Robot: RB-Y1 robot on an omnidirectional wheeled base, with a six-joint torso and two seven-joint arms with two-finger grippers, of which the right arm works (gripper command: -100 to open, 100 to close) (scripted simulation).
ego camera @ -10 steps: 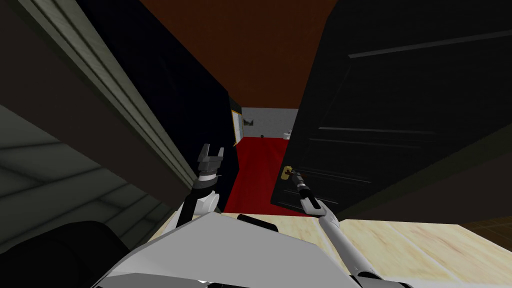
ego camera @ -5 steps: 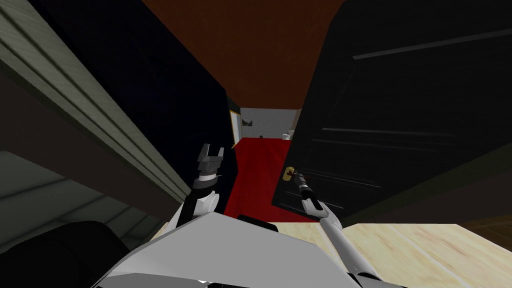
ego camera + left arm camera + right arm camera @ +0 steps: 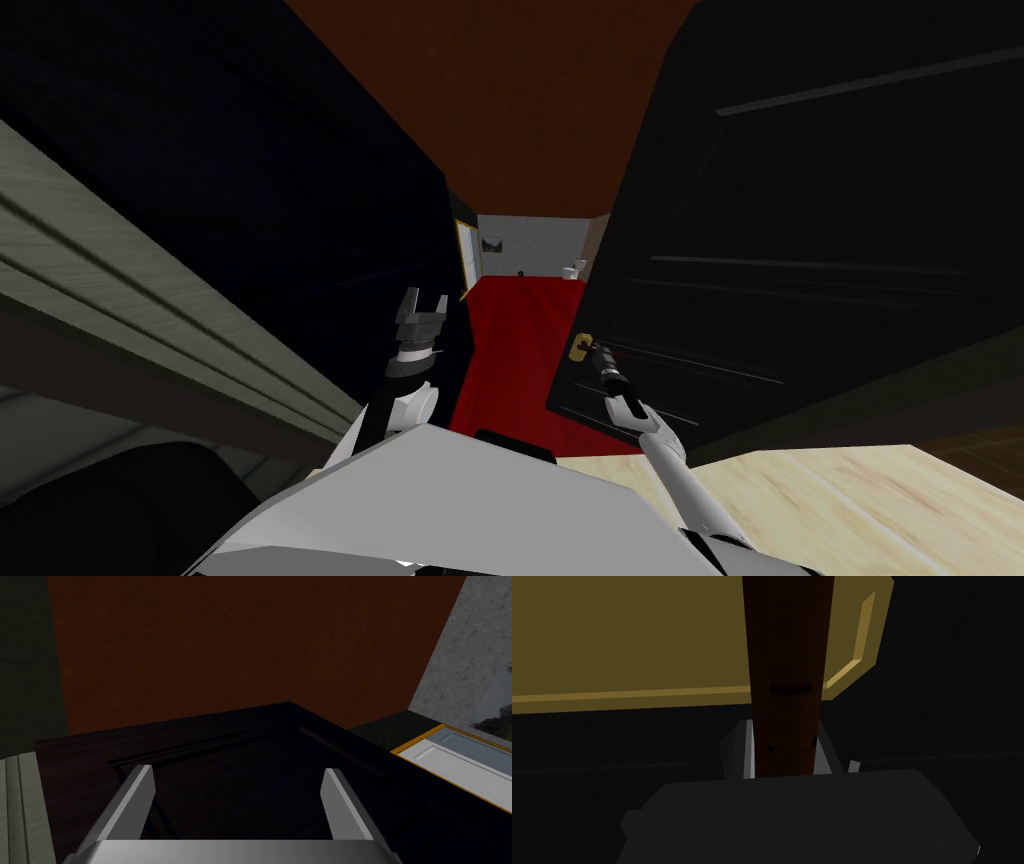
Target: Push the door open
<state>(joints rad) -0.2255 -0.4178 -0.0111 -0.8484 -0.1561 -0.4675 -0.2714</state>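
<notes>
The dark panelled door (image 3: 800, 250) stands ajar on the right of the head view, with a brass plate (image 3: 578, 347) at its near edge. My right gripper (image 3: 595, 355) reaches to that plate. In the right wrist view its fingers (image 3: 747, 748) press the sides of a brown handle lever (image 3: 784, 676), with the brass plate (image 3: 637, 636) behind it. My left gripper (image 3: 423, 305) is raised at the left of the gap. Its fingers (image 3: 135, 796) stand open and empty in front of a dark panelled surface (image 3: 225, 741).
A red floor (image 3: 510, 350) runs through the gap to a grey far wall (image 3: 530, 235). A grey-green moulded frame (image 3: 150, 300) slants along the left. Pale wood floor (image 3: 850, 500) lies under me on the right. A white door with an orange frame (image 3: 468, 260) stands far down the passage.
The door's edge has swung slightly further right and the gap is a little wider. The left frame has slid down and left in view as I moved forward. Both grippers keep their poses.
</notes>
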